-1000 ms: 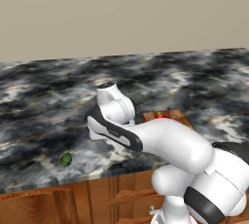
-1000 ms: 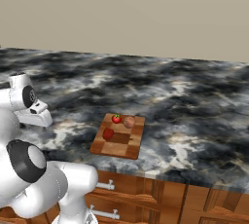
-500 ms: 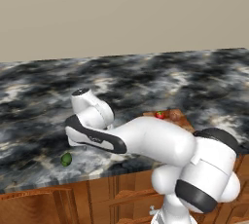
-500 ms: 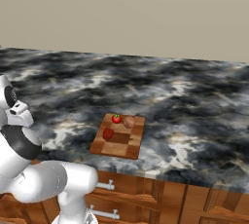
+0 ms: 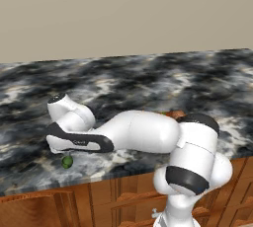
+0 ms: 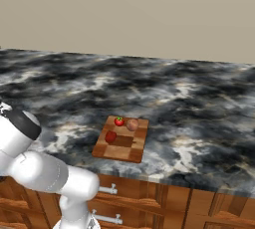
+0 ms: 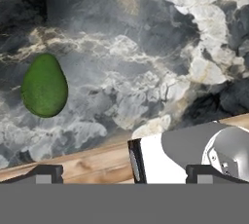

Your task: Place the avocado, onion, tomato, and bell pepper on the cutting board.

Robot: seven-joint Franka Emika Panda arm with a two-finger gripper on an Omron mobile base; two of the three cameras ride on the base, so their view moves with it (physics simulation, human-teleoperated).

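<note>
Hovering low over the marbled counter (image 5: 148,78) near its front edge, gripper (image 7: 124,172) spread wide, two dark fingertips (image 7: 46,172) far apart at the bottom of the hand view with nothing between them. Hand seen in the left base view just above the avocado (image 5: 66,161), which peeks out from under it; whether the fingers reach down around the fruit cannot be told from that side. Avocado (image 7: 44,85) in the hand view lying on the stone, ahead of the fingertips and off toward the left one, not touched, narrow end pointing away from the wooden counter edge (image 7: 92,162). Arm stretched flat across the counter from the avocado back toward the base, covering most of the cutting board (image 5: 176,114), of which only a brown corner shows behind the elbow. From the right base view, cutting board (image 6: 122,138) well apart from the avocado's side of the counter, lying close to the front edge. On the board: tomato (image 6: 119,121) at its far edge, onion (image 6: 132,124) just beside the tomato, bell pepper (image 6: 110,136) nearer the front, close to the board's left side. Three pieces on the board, avocado not yet there. Wooden cabinet drawers (image 6: 149,198) with pale handles below the counter; plain beige wall (image 6: 149,9) behind it.
</note>
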